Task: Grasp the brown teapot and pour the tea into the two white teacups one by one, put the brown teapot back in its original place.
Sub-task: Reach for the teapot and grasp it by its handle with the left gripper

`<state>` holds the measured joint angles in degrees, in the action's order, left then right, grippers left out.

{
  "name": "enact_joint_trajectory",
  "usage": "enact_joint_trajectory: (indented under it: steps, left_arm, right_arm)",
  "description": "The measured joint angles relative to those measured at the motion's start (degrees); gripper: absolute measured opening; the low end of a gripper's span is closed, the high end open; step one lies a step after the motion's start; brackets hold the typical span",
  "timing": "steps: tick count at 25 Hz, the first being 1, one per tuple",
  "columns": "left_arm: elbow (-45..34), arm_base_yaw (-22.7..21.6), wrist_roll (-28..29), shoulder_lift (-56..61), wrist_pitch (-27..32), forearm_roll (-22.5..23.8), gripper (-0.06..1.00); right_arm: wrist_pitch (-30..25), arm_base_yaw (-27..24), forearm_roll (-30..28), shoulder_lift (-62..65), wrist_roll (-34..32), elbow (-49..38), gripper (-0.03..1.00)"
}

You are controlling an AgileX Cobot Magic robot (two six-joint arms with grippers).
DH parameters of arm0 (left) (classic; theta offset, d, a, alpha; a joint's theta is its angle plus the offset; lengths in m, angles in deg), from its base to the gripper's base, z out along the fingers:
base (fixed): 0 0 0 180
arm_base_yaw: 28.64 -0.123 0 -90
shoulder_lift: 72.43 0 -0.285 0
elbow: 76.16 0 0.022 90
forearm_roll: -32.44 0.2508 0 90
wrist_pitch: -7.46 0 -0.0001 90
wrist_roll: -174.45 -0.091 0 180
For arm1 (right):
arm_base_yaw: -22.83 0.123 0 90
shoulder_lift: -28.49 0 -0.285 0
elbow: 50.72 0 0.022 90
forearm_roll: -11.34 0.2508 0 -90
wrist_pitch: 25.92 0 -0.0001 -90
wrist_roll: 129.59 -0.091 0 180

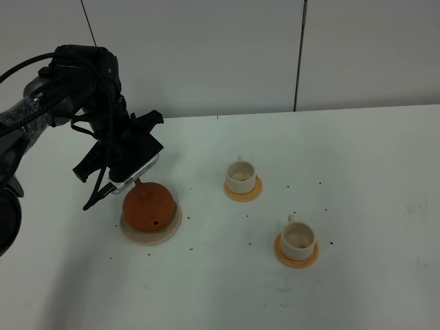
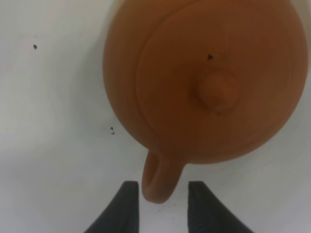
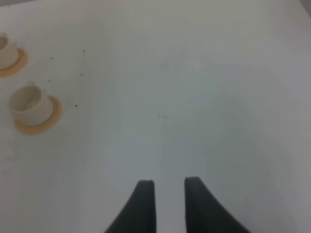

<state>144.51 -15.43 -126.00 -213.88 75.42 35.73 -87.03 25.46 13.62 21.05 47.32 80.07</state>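
Note:
The brown teapot (image 1: 148, 205) sits upright on the beige round coaster (image 1: 169, 230), its original place, at the left of the table. My left gripper (image 1: 134, 180) hangs just behind it. In the left wrist view the teapot (image 2: 204, 82) fills the frame. Its loop handle (image 2: 156, 182) lies between the dark fingers (image 2: 127, 206) of my left gripper (image 2: 159, 204), which stand open with a small gap on each side. Two white teacups (image 1: 240, 177) (image 1: 298, 237) stand on orange coasters to the right. My right gripper (image 3: 170, 194) is open over bare table, with the cups (image 3: 29, 103) (image 3: 4, 52) off to one side.
Small dark specks (image 1: 190, 249) are scattered over the white table (image 1: 357, 172). A pale wall (image 1: 206, 55) runs behind the table's far edge. My left arm and its cables (image 1: 75, 89) rise at the upper left.

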Motion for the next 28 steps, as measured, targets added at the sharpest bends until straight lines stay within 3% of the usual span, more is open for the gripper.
enact_joint_trajectory:
  steps: [8,28]
  left_arm:
    - [0.0,0.0,0.0,0.0,0.0,0.0,0.38]
    - [0.0,0.0,0.0,-0.6,0.0,0.0,0.38]
  right_arm:
    - [0.0,0.0,0.0,0.0,0.0,0.0,0.15]
    - [0.0,0.0,0.0,0.0,0.0,0.0,0.15]
